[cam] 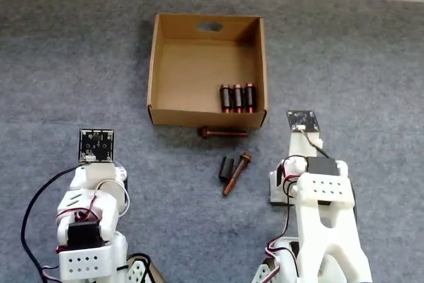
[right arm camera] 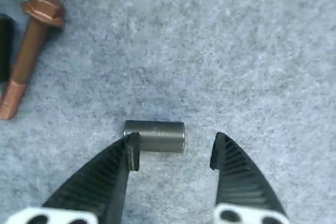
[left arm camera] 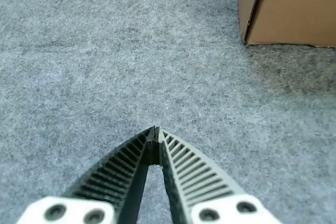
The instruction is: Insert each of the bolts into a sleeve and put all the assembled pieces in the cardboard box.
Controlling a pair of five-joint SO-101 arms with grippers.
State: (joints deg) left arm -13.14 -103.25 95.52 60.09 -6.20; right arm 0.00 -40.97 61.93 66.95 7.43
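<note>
My right gripper [right arm camera: 176,155] is released above a sleeve; the left gripper [left arm camera: 156,135] is clenched on nothing.

A short grey metal sleeve [right arm camera: 154,136] lies on the grey felt desk [cam: 79,64] below the spread fingers, touching neither. Near it is a copper-coloured hex-head bolt [right arm camera: 29,51], with a small black sleeve [cam: 227,168] just beside it. A second copper bolt [cam: 223,132] lies along the near wall of the brown cardboard box [cam: 207,117] (three assembled pieces [cam: 237,98] are inside, in its near right corner).
</note>
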